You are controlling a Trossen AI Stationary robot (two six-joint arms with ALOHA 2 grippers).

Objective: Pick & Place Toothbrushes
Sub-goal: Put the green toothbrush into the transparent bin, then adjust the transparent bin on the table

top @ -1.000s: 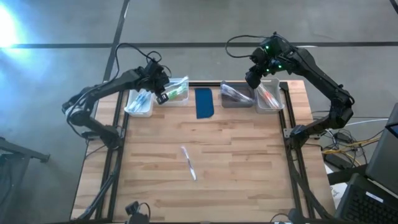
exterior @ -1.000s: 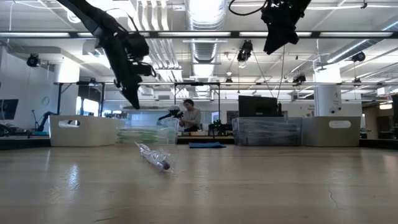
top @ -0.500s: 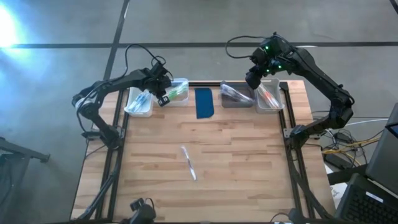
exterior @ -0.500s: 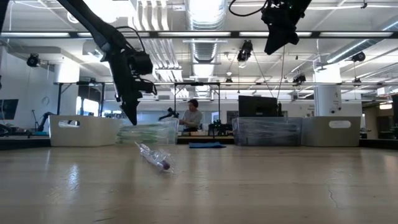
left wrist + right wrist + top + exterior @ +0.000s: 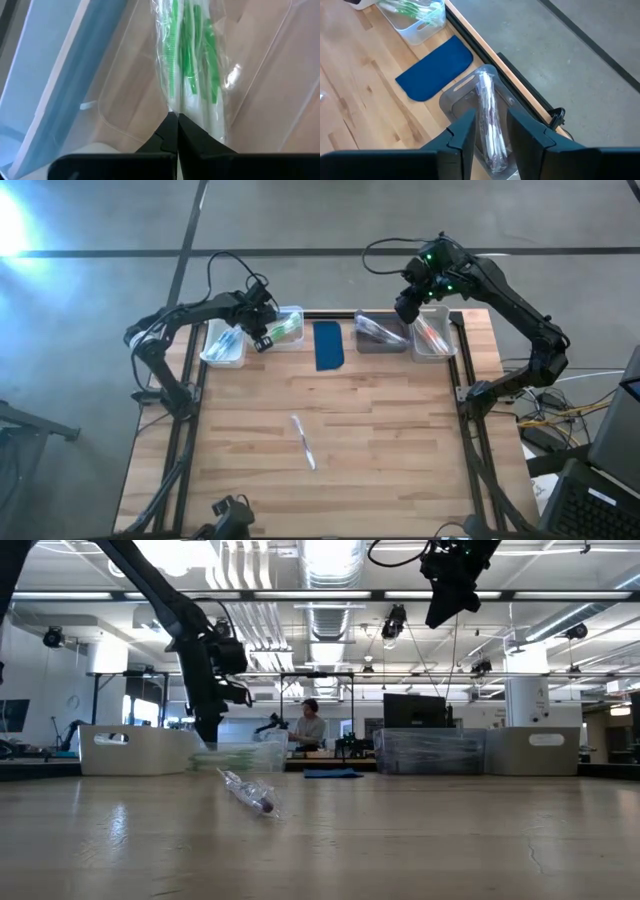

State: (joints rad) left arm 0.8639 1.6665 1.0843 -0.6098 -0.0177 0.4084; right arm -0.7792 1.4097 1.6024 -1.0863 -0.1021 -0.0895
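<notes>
The blue pad (image 5: 329, 345) at the table's far edge serves as landmark. Left of it sits a clear bin (image 5: 287, 326) of green toothbrushes (image 5: 187, 65), then a white bin (image 5: 222, 345) farther left; right of it a grey bin (image 5: 379, 333), then another clear bin (image 5: 432, 335).

The left gripper (image 5: 262, 335) hangs over the near-left corner of the bin of green brushes, fingers pressed together with nothing visibly between them. In its wrist view the tips meet just short of the wrapped green brushes, which run lengthwise straight away from the claw.

The right gripper (image 5: 489, 131) hovers high above the grey bin, jaws partly apart and empty; the wrapped brushes (image 5: 489, 115) there show through the gap, lying along the line of the fingers.

One wrapped toothbrush (image 5: 303, 442) lies alone on the bare wood, well toward the front from the pad and slightly left of it. Its long axis runs mostly front to back, tilted a little. It lies toward the front of the table from both claws, and the left one is somewhat nearer, so my guess is that the left arm would fetch it, first opening, then turning its fingers across the brush's length.
</notes>
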